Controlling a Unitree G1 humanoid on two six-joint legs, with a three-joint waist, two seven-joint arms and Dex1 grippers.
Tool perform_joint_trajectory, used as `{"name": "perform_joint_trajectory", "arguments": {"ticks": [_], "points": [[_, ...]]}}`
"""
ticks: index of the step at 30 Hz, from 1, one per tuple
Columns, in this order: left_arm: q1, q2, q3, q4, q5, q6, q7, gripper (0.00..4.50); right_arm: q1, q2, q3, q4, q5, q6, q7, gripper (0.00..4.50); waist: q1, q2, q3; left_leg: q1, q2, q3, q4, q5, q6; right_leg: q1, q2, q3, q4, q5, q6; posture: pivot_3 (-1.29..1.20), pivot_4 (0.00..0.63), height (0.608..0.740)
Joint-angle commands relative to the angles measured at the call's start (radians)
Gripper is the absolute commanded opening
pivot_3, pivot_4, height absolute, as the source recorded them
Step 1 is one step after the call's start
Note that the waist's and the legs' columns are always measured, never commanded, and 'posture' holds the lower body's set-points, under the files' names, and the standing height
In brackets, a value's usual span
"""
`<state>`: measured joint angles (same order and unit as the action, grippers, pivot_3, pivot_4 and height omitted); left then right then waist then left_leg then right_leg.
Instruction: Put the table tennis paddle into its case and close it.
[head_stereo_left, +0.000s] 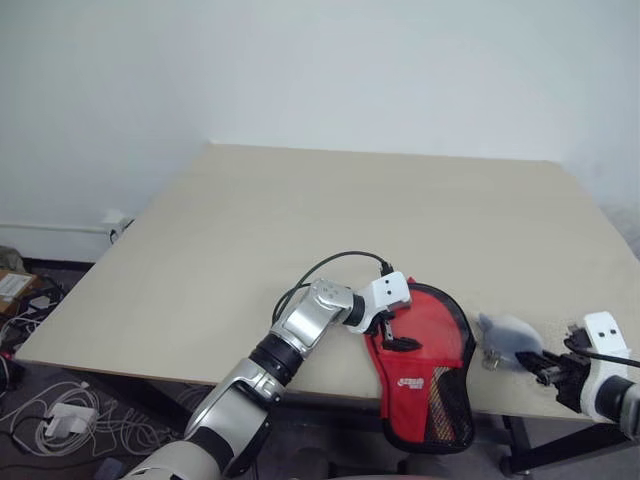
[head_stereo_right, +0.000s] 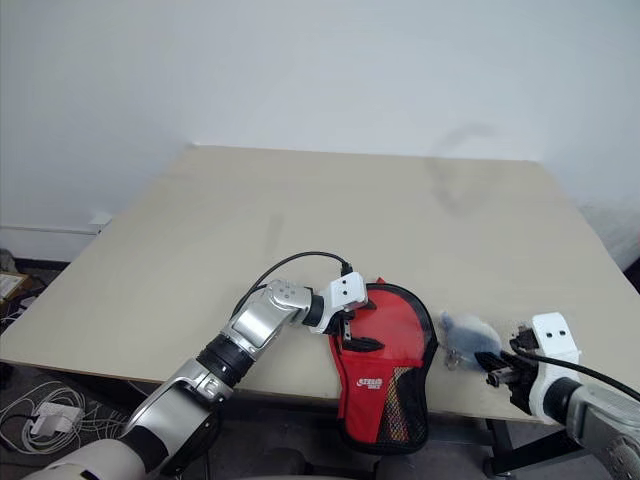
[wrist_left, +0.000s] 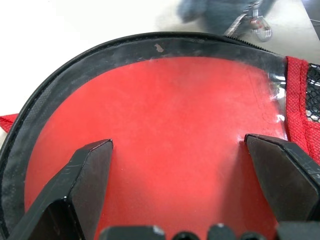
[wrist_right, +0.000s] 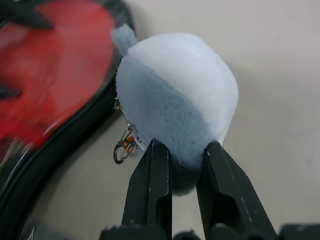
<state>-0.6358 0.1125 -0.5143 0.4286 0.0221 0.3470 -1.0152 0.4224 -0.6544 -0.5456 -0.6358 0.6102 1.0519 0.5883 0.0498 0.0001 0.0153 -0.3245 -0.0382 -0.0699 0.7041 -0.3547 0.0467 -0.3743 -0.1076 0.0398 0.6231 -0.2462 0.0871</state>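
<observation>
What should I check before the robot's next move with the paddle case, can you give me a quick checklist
1. Table tennis paddle inside the case: ok, red face shows behind the clear panel.
2. Left gripper open over the case: ok, fingers spread wide.
3. Right gripper grip: ok, shut on the blue-grey plush charm.
4. Plush charm linked to the zip by its metal clasp: cannot tell.
5. Case fully on the table: not ok, handle end overhangs the near edge.
6. Zip closed: cannot tell.

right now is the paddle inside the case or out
Inside: in the left wrist view its red face shows behind the clear panel of the case, within the black rim. Whether the zip is fully closed, cannot tell.
</observation>
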Motion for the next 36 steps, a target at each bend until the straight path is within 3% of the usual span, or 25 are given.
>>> {"name": "perform_joint_trajectory", "arguments": {"ticks": [1, 9, 12, 17, 20, 29, 33, 36], "points": [[0.015, 0.021, -0.041, 0.055, 0.051, 0.015, 0.002, 4.50, 0.078, -0.032, -0.099, -0.037, -0.004, -0.089, 0.073, 0.30, 0.003, -0.001, 0.000, 0.000, 0.000, 0.000, 0.000, 0.000, 0.000, 0.000, 0.000, 0.000, 0.000, 0.000, 0.000, 0.00, 0.000, 0.716], [0.011, 0.018, -0.047, 0.064, 0.051, 0.009, -0.004, 4.50, 0.255, -0.017, -0.092, -0.022, -0.030, -0.196, 0.152, 0.30, 0.012, -0.001, 0.001, 0.000, 0.000, -0.001, 0.000, 0.000, 0.000, 0.000, 0.000, 0.000, -0.001, -0.001, 0.001, 0.00, 0.000, 0.716], [0.005, 0.015, -0.046, 0.074, 0.052, 0.004, -0.003, 4.50, 0.198, 0.019, -0.048, 0.022, -0.072, -0.197, 0.041, 0.30, 0.011, -0.001, 0.001, 0.000, 0.000, -0.001, 0.000, 0.000, 0.000, 0.000, 0.000, 0.000, -0.001, -0.001, 0.001, 0.00, 0.000, 0.716], [-0.002, 0.011, -0.044, 0.091, 0.054, -0.008, -0.001, 4.50, 0.045, 0.099, -0.077, 0.027, 0.054, -0.135, -0.039, 0.30, 0.008, -0.001, 0.000, 0.000, 0.000, 0.000, 0.000, 0.000, 0.000, 0.000, 0.000, 0.001, -0.001, -0.001, 0.001, 0.00, 0.000, 0.716], [-0.003, 0.011, -0.045, 0.095, 0.056, -0.012, -0.001, 4.50, 0.032, 0.123, -0.084, 0.015, 0.117, -0.095, -0.054, 1.27, 0.007, -0.001, 0.000, 0.001, 0.001, -0.001, 0.000, 0.000, 0.000, 0.000, 0.000, 0.001, -0.001, -0.001, 0.001, 0.00, 0.000, 0.716], [-0.005, 0.019, -0.043, 0.102, 0.059, -0.019, 0.002, 4.50, 0.080, 0.016, -0.201, -0.006, 0.302, -0.110, 0.088, 4.40, 0.002, -0.002, 0.000, 0.001, 0.001, 0.001, 0.000, 0.000, 0.000, 0.000, 0.000, 0.001, -0.001, -0.001, 0.001, 0.00, 0.000, 0.716], [-0.006, 0.015, -0.043, 0.107, 0.059, -0.021, 0.004, 4.50, 0.007, -0.045, -0.219, 0.034, 0.335, -0.089, 0.046, 4.40, 0.000, -0.003, 0.000, 0.001, 0.001, 0.001, 0.000, 0.000, 0.000, 0.000, 0.000, 0.002, -0.001, -0.001, 0.001, 0.00, 0.000, 0.716], [-0.009, 0.012, -0.044, 0.117, 0.061, -0.028, 0.007, 4.50, -0.127, -0.123, -0.124, 0.108, 0.319, -0.021, -0.007, 4.40, -0.004, -0.003, -0.001, 0.001, 0.001, 0.001, 0.000, 0.000, 0.000, 0.000, 0.000, 0.002, -0.001, -0.001, 0.001, 0.00, 0.000, 0.716]]}}
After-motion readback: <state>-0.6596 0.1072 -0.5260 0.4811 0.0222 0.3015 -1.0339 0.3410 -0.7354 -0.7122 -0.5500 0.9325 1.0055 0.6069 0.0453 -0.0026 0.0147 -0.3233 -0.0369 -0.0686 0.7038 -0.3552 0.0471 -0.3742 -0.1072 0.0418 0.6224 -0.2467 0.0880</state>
